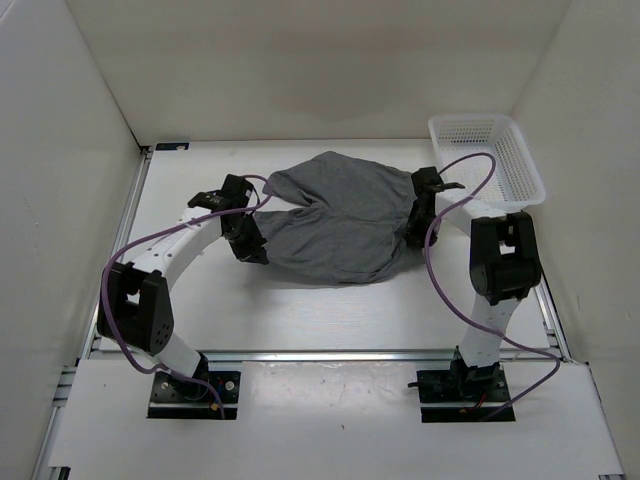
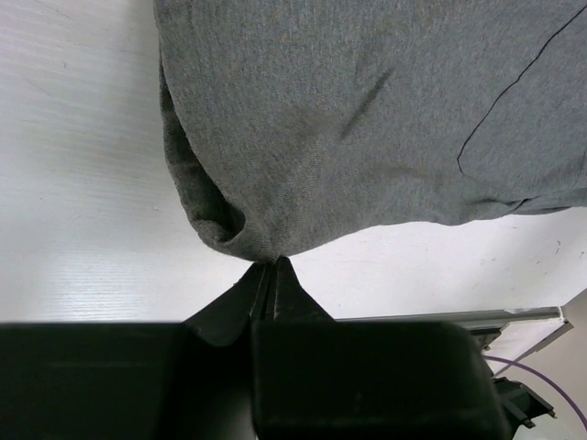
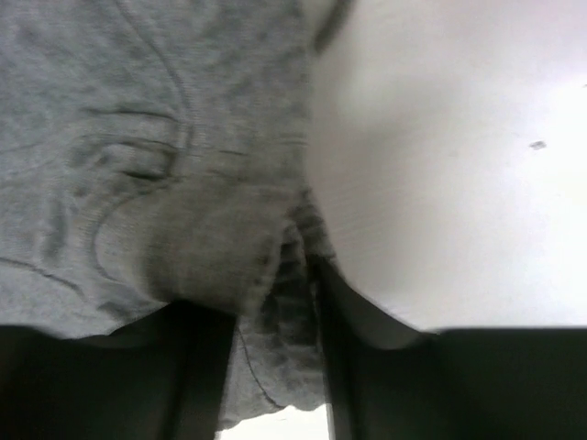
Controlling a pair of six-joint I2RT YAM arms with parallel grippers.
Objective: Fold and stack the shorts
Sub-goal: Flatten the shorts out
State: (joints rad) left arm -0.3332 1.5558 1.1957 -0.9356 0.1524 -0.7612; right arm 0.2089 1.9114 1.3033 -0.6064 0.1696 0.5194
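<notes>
Nearest the base, the left fingers (image 2: 292, 298) are pressed together at their tips on a thin bit of hem of the shorts (image 2: 367, 119). The cloth fans out directly beyond the tips and is held up off the tabletop (image 2: 83, 183) near them. On the other side, the right fingers (image 3: 197, 371) are opening around a thick bunched fold, seemingly the ribbed waistband, which fills the gap between them. Opening the right fingers like this likely serves to take a new grip on the garment before it is lifted or folded over.

Between the two grippers the shorts lie spread across the tabletop, plain mid-grey and soft. The legs lie towards the left fingers, there are loose creases, and the surface is slightly rumpled rather than flat. No fold looks finished yet. Beyond the right fingers, at the far corner, stands a white mesh basket (image 1: 522, 170), apart from the fabric.
</notes>
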